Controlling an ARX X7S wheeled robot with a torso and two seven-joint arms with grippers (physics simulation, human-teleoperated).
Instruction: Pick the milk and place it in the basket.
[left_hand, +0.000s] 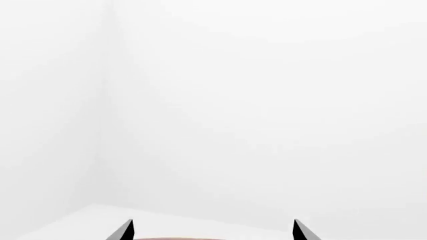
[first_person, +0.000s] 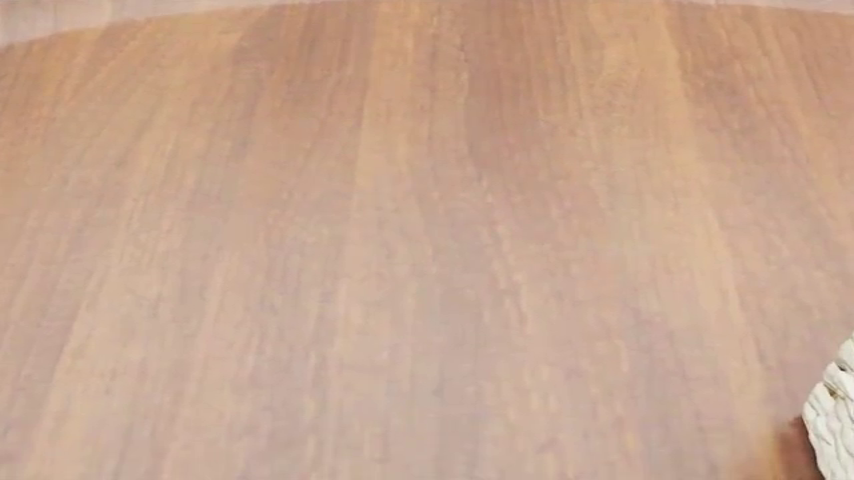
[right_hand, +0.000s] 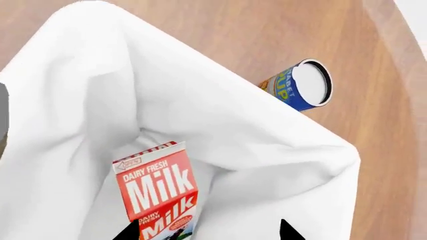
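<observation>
The milk (right_hand: 157, 187), a carton with a red top and white "Milk" lettering, lies inside the basket against its white cloth liner (right_hand: 220, 125). My right gripper (right_hand: 207, 231) hovers over the basket's inside, open. One dark fingertip (right_hand: 127, 232) is beside the carton's lower part and the other stands far off it over bare cloth, so nothing is held. In the head view only a woven corner of the basket (first_person: 834, 420) shows at the lower right edge, and no arm appears. My left gripper (left_hand: 213, 230) is open and empty, facing a white wall.
A blue can with a white end (right_hand: 300, 85) stands upright on the wooden table (right_hand: 280, 30) just outside the basket's liner. The round table's brown top (first_person: 400, 250) fills the head view. A thin strip of table edge (left_hand: 173, 239) shows below the left gripper.
</observation>
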